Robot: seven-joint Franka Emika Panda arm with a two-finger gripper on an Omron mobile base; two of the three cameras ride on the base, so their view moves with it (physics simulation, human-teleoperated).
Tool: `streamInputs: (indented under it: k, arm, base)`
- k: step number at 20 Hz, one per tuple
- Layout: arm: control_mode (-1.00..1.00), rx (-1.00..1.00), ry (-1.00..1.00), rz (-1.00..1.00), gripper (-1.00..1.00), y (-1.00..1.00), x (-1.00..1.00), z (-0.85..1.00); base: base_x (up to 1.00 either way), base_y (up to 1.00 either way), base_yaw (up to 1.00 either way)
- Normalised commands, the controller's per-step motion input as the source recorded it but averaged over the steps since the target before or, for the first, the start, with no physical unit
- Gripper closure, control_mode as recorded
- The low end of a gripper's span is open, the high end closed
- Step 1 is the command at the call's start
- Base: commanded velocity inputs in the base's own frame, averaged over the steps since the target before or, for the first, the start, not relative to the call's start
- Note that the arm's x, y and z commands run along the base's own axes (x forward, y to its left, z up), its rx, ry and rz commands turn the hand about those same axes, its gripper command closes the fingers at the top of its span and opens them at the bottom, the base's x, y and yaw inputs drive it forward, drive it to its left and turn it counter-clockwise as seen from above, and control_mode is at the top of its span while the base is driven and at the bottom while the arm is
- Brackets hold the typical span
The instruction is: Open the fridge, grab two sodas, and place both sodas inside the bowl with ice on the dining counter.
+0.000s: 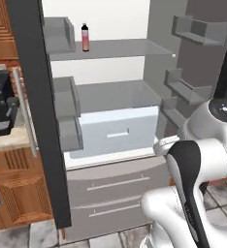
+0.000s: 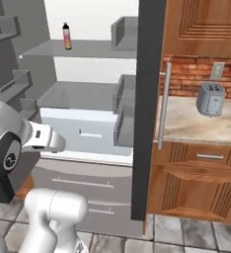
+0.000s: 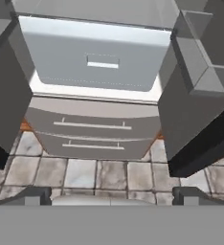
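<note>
The fridge (image 1: 110, 97) is standing open. One soda (image 1: 85, 37) is standing upright at the top shelf's left end, well above the claw (image 3: 112, 194), which is hanging spread and empty, pointing down at the drawers (image 3: 92, 131).

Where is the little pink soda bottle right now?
The soda stands upright on the top shelf inside the open fridge, toward the shelf's left side in both base views, next to a grey door bin.

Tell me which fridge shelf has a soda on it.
The top shelf: one pink soda with a dark top stands upright there. The shelf below is bare.
</note>
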Motion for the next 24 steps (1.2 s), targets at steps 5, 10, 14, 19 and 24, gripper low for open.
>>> streamInputs:
  k: [5, 10, 14, 19, 24]
  arm:
    - [1.00, 0.00, 0.00, 0.00, -1.00, 0.00, 0.00, 0.00]
    - [1.00, 0.00, 0.00, 0.00, -1.00, 0.00, 0.00, 0.00]
    - [-1.00, 0.01, 0.00, 0.00, -1.00, 0.07, 0.20, 0.00]
    - [-1.00, 0.01, -0.24, 0.18, -1.00, 0.25, 0.44, 0.00]
    - [-1.00, 0.00, -0.30, 0.20, -1.00, 0.35, 0.42, 0.10]
  base:
    - [0.99, 0.29, 0.00]
    - [0.99, 0.35, 0.00]
    - [0.71, 0.23, 0.00]
    - [0.00, 0.00, 0.00]
    - [0.00, 0.00, 0.00]
